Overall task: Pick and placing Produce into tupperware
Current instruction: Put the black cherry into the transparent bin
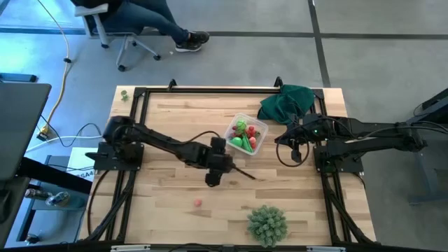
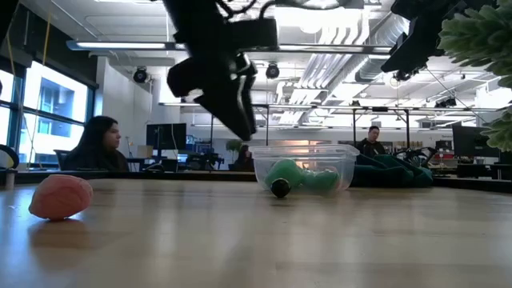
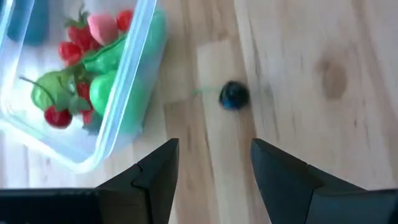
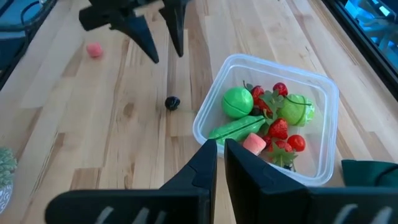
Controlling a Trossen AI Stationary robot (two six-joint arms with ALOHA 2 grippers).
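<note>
The clear tupperware (image 1: pixel 246 134) stands right of the table's middle, holding red berries, a pink piece and green produce (image 4: pixel 236 102). A small dark berry (image 3: pixel 234 95) lies on the wood beside the tupperware's wall (image 4: pixel 172 102). A pink piece (image 1: pixel 198 203) lies nearer the front edge. My left gripper (image 3: pixel 214 149) hovers open above the table, short of the dark berry, with nothing between its fingers (image 4: pixel 166 57). My right gripper (image 4: pixel 217 155) waits shut above the table, right of the tupperware.
A pale-green spiky ball (image 1: pixel 267 224) sits at the front edge, right of the middle. A dark green cloth (image 1: pixel 287 101) lies at the far right corner. A black frame (image 1: pixel 210 89) rims the table. People sit in the room beyond.
</note>
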